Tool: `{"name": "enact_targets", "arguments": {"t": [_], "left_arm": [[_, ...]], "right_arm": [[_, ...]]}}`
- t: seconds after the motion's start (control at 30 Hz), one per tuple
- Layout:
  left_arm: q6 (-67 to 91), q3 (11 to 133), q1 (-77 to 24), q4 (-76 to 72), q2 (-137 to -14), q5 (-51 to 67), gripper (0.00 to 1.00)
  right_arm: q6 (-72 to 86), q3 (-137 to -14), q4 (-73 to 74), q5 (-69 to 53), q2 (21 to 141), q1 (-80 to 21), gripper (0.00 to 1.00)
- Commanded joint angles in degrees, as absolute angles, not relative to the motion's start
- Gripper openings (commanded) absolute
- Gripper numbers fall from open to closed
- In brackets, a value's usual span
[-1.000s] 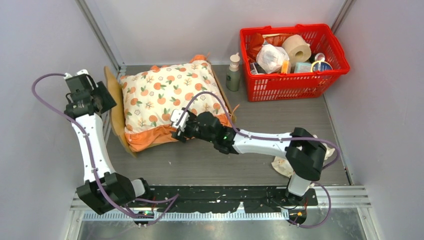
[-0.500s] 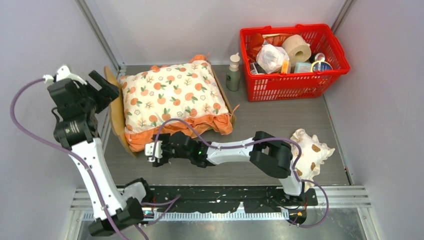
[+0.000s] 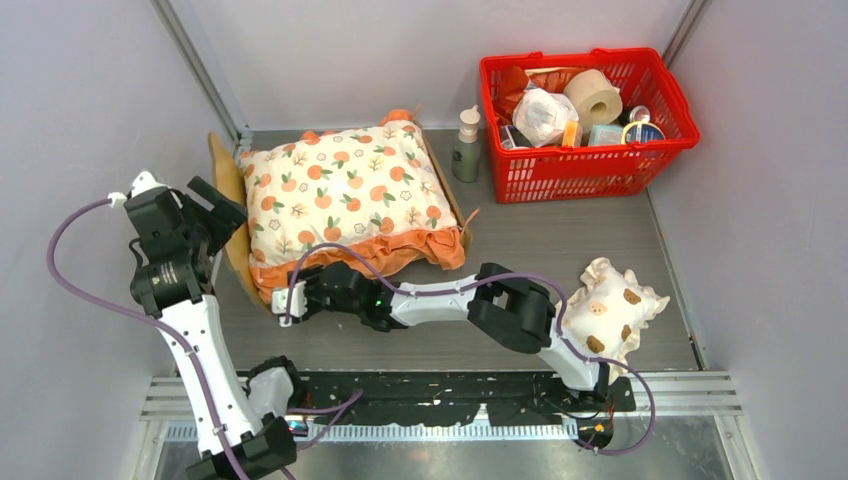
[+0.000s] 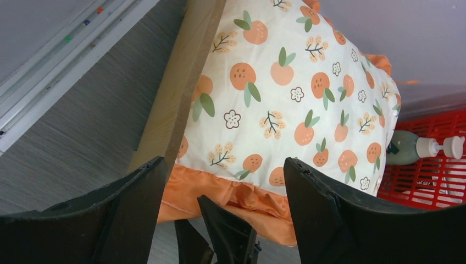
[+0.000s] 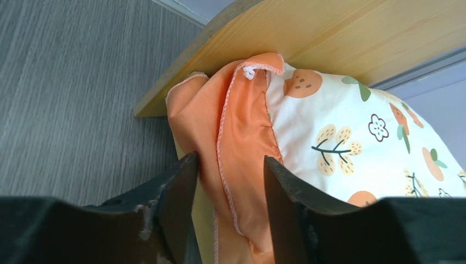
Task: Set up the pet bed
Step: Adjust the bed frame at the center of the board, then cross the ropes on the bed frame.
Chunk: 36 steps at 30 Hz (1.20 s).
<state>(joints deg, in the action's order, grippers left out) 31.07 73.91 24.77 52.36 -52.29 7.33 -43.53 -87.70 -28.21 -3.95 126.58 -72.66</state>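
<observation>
Near the far left corner of the tabletop, close to the left edge: the pet bed, wooden headboard toward that edge, already carrying the orange-print cushion. Seems to be the step of straightening this cushion on the frame. Right gripper low at the near left corner of the bed, fingers on both sides of the orange ruffle; cannot tell if already pinching or only straddling. Left gripper released, jaws wide, holding nothing, hanging just beside the headboard. Next, probably: close on the ruffle only, not on the wood, then pull or tuck gently so as to square the cushion. Afterwards, likely, the small spotted pillow, lying near the near right corner, well apart from the bed.
</observation>
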Motion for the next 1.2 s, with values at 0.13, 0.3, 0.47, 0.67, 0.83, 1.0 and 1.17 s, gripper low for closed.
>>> {"name": "enact_targets", "arguments": {"t": [0.13, 0.3, 0.47, 0.67, 0.83, 1.0, 1.17], "left_arm": [[33.9, 72.4, 25.0, 52.6, -49.2, -0.5, 0.77], [35.2, 70.0, 25.0, 52.3, -46.7, -1.6, 0.75], [36.4, 64.1, 25.0, 51.9, -43.6, -2.2, 0.71], [33.0, 60.7, 23.0, 50.5, -40.9, -1.6, 0.71], [31.5, 59.2, 22.2, 52.7, -39.0, -2.2, 0.71], [30.1, 56.4, 21.4, 51.2, -36.8, 1.3, 0.67], [27.5, 54.2, 21.4, 52.3, -36.1, 3.8, 0.64]], "right_arm": [[-41.4, -91.4, -33.0, 0.8, 125.7, -73.0, 0.1], [-31.8, -92.5, -33.3, 1.9, 123.9, -71.6, 0.05], [-14.8, -93.2, -34.6, -4.0, 122.6, -67.2, 0.05], [-0.4, -92.8, -38.0, -6.4, 122.4, -63.6, 0.05], [4.8, -91.3, -40.5, -6.4, 121.7, -62.0, 0.05], [7.7, -92.5, -40.3, -5.7, 122.2, -61.2, 0.05], [10.4, -93.0, -40.0, -4.2, 122.5, -60.1, 0.05]]}}
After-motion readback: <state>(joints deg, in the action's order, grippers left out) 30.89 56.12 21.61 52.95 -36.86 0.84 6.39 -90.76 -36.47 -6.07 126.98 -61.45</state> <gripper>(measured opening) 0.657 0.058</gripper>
